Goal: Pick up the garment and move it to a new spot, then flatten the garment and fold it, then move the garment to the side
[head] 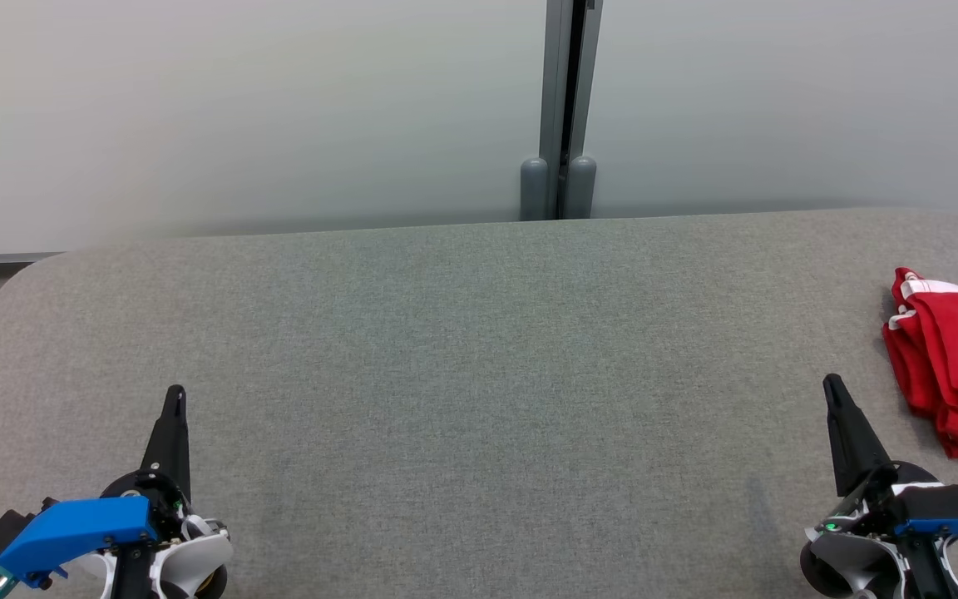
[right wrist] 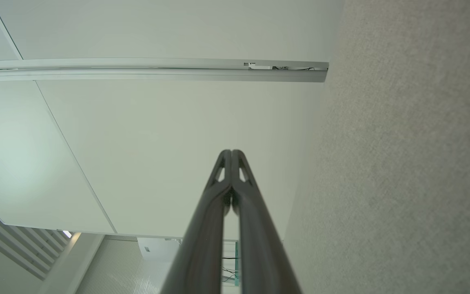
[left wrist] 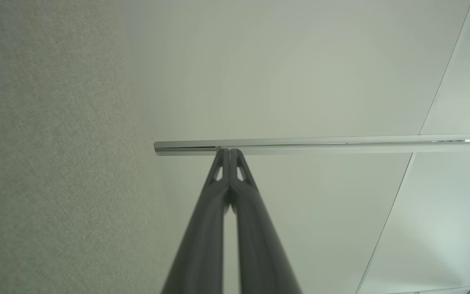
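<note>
Red garment (head: 957,366) cut off at the view's right edge.
Pointing forward, left gripper (head: 175,393) and right gripper (head: 832,383) sit closed, empty.

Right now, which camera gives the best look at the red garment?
The head view: the red garment lies bunched at the grey table's right edge, partly cropped. Both wrist views face the wall and table surface.

Open grey table (head: 462,349) — red garment (head: 957,358) far right
</note>
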You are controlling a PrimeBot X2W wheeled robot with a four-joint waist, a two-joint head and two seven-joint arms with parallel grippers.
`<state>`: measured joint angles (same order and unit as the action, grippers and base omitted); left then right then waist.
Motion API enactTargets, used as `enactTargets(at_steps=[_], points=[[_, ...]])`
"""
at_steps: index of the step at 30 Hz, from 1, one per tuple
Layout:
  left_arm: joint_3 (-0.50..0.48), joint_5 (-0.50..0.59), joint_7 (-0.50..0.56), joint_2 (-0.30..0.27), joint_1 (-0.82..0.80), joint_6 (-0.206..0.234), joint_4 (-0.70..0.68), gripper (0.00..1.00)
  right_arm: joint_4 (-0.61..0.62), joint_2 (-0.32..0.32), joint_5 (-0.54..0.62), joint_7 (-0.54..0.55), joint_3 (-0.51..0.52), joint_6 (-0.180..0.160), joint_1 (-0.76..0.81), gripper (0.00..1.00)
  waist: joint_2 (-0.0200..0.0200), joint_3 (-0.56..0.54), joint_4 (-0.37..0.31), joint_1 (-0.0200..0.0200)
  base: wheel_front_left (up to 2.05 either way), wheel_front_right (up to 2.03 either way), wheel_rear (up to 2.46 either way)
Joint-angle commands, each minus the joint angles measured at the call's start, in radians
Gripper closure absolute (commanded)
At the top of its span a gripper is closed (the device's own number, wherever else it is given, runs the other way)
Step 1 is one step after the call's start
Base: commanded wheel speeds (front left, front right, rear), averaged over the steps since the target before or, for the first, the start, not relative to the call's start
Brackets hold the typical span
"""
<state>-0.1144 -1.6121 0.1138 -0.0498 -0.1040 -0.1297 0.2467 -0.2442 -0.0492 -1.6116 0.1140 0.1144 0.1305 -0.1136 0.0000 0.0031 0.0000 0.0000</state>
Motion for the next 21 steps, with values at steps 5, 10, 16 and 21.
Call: enactTargets(at_steps=[5, 10, 16, 21], points=[[-0.002, -0.002, 0.003, -0.001, -0.01, -0.004, -0.004, 1.0, 0.004, -0.002, -0.003, 0.004, 0.002, 0.0, 0.012, 1.0, 0.0, 0.0, 0.0, 0.0, 0.0, 0.0, 0.0], [-0.002, -0.002, 0.003, -0.001, -0.01, -0.004, -0.004, 1.0, 0.004, -0.002, -0.003, 0.004, 0.002, 0.0, 0.012, 1.0, 0.0, 0.0, 0.0, 0.0, 0.0, 0.0, 0.0], [-0.002, -0.002, 0.003, -0.001, -0.01, -0.004, -0.004, 1.0, 0.004, -0.002, -0.003, 0.004, 0.002, 0.0, 0.012, 1.0, 0.0, 0.0, 0.0, 0.0, 0.0, 0.0, 0.0], [-0.002, -0.002, 0.003, -0.001, -0.01, -0.004, -0.004, 1.0, 0.004, -0.002, -0.003, 0.004, 0.002, 0.0, 0.012, 1.0, 0.0, 0.0, 0.0, 0.0, 0.0, 0.0, 0.0]])
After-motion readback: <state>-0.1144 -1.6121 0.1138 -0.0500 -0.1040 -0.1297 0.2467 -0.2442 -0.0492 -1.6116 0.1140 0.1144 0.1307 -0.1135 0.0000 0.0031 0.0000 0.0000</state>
